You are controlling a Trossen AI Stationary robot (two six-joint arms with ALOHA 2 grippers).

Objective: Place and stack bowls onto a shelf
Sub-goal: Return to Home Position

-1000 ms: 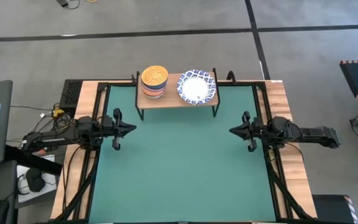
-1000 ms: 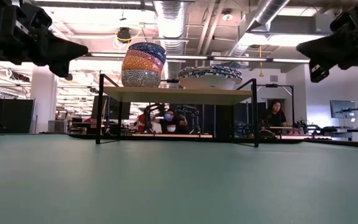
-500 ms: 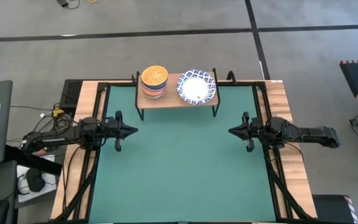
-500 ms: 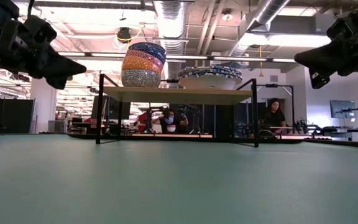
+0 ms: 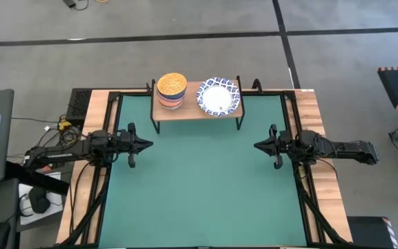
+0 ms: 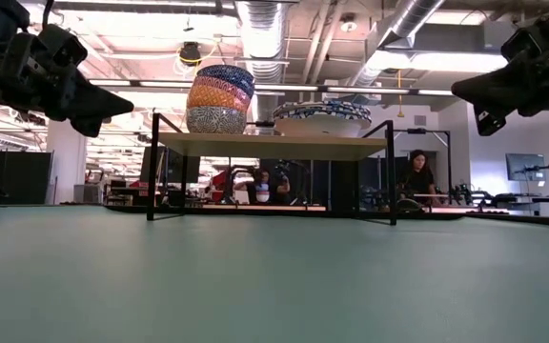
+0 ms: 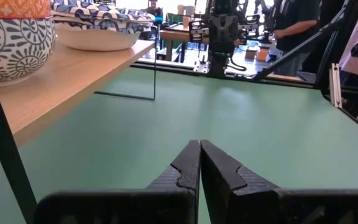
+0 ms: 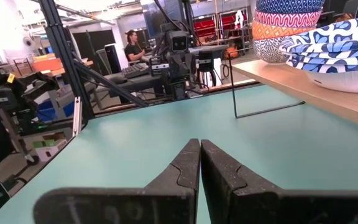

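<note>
The shelf (image 5: 195,109), a wooden plank on thin black legs, stands at the table's far edge. On its left half sits a stack of small bowls (image 5: 171,90) with the yellow-orange one on top and a grey-blue patterned one (image 7: 11,43) at the bottom. On its right half rests a stack of wide white bowls with blue lattice rims (image 5: 218,96). My left gripper (image 5: 148,144) hovers shut over the table's left side, pointing right. My right gripper (image 5: 258,145) hovers shut over the right side, pointing left. Both hold nothing.
The green table top (image 5: 202,187) stretches between the two arms and toward the near edge. The shelf's black legs (image 6: 154,167) stand on the far part of the table. People sit at desks in the room behind (image 6: 416,176).
My left gripper has dipped slightly lower and tipped a little downward in the low view. The right gripper has dipped a touch lower. The bowls and the shelf have stayed in place.
</note>
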